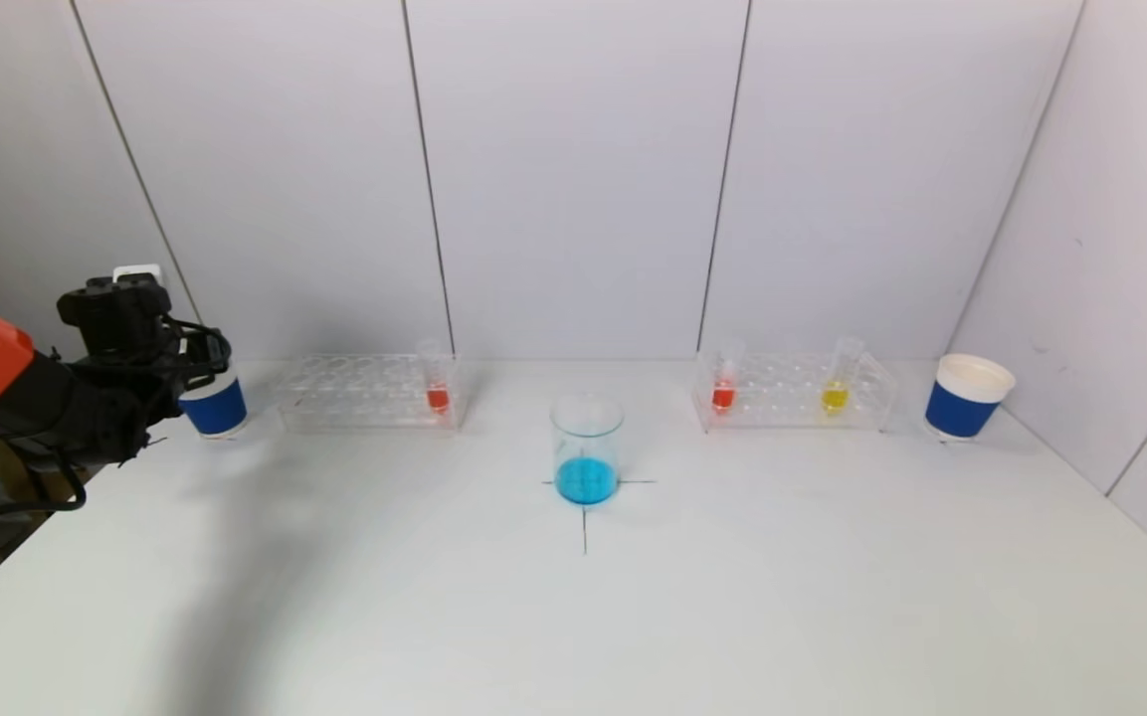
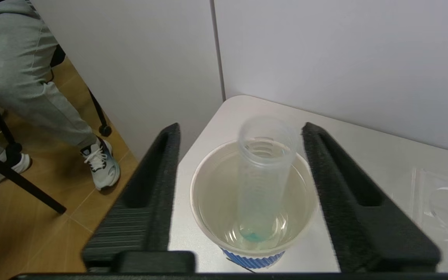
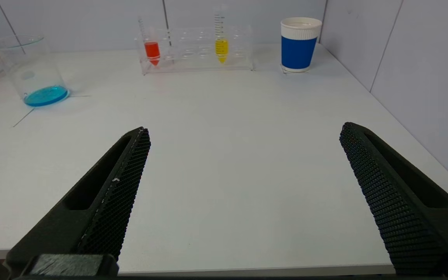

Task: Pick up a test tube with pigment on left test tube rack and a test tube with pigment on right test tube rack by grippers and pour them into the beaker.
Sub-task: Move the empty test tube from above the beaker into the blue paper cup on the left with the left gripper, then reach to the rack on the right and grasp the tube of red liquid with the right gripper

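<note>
Left claw spread over paper cup, emptied tube inside (blue dregs)

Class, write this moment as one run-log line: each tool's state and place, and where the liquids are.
left tool: open over left cup, empty tube inside | right tool: open above table | beaker: blue liquid

Two clear test tube racks stand on the tabletop: the left rack holds one red-filled tube, the right rack one red tube and one yellow tube. One beaker with blue liquid; two blue paper cups, left and right; one emptied tube inside the left cup
</note>
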You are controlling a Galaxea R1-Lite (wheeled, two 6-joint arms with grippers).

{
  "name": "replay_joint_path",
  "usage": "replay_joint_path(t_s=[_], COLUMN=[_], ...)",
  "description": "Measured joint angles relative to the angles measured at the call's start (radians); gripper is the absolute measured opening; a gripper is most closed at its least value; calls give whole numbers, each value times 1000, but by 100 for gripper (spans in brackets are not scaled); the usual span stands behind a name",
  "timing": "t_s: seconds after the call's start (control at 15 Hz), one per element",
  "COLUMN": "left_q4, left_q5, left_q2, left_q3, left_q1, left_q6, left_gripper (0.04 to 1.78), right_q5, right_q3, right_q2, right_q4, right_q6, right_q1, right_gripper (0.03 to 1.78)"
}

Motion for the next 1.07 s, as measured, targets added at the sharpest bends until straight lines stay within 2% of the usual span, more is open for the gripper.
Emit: replay_joint_path(t_s=[0.2, 0.4, 0.8, 1.07], left_q4=[0, 5, 53, 87], left_q5=[1, 0, -9, -37], left_q2=[-7, -24, -190, -454], left_q3=[0, 1, 49, 217], left_q1=[0, 0, 0, 0], left_q6=[0, 0, 3, 6], left_gripper=[153, 174, 176, 176], right_q5=[0, 0, 0, 0], right_q3=[0, 0, 0, 0], right_q2=[0, 0, 0, 0], right_q4=[0, 0, 0, 0], right_q6=[0, 0, 0, 0], right_q1=[0, 0, 0, 0], right_gripper=[177, 177, 177, 177])
